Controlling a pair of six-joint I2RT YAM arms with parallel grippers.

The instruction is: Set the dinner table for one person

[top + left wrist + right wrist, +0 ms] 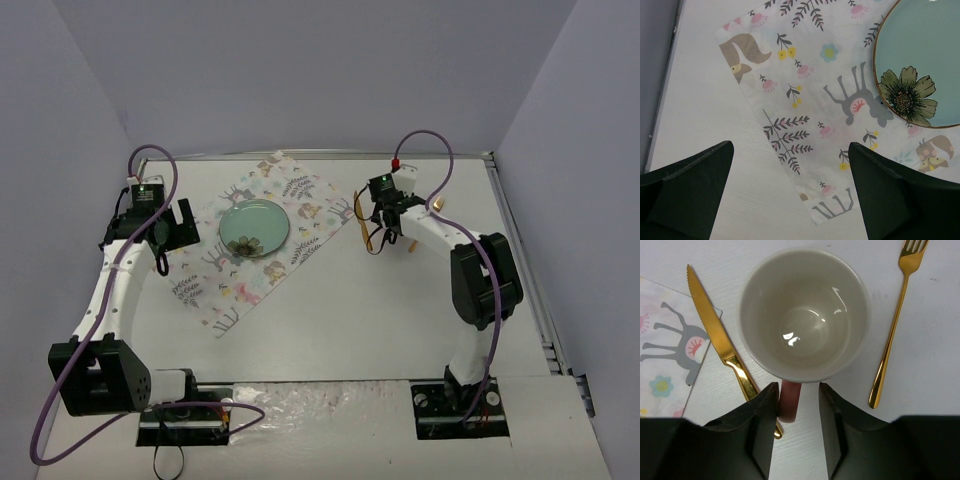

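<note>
The right end effector (pixel 797 387) hung over the white table (pixel 930 340). Its fingers (pixel 765 405) were slightly parted around the pink handle (pixel 789 402) of a cream mug (pixel 805 315). One finger was against the handle, and a sliver of table showed beside the other. The mug stood upright just ahead of the fingers, its inside bare. A gold knife (pixel 715 335) lay to the left of the mug, its blade crossing a corner of the animal-print placemat (pixel 660 365). A gold fork (pixel 895 325) lay to the right, clear of the mug.

The left end effector (pixel 790 150) was spread wide above the table, which stretched out under both arms. An edge of the placemat ran between its fingers. Farther ahead and to its right, a pale green plate (pixel 925 55) painted with a flower rested on the placemat.
</note>
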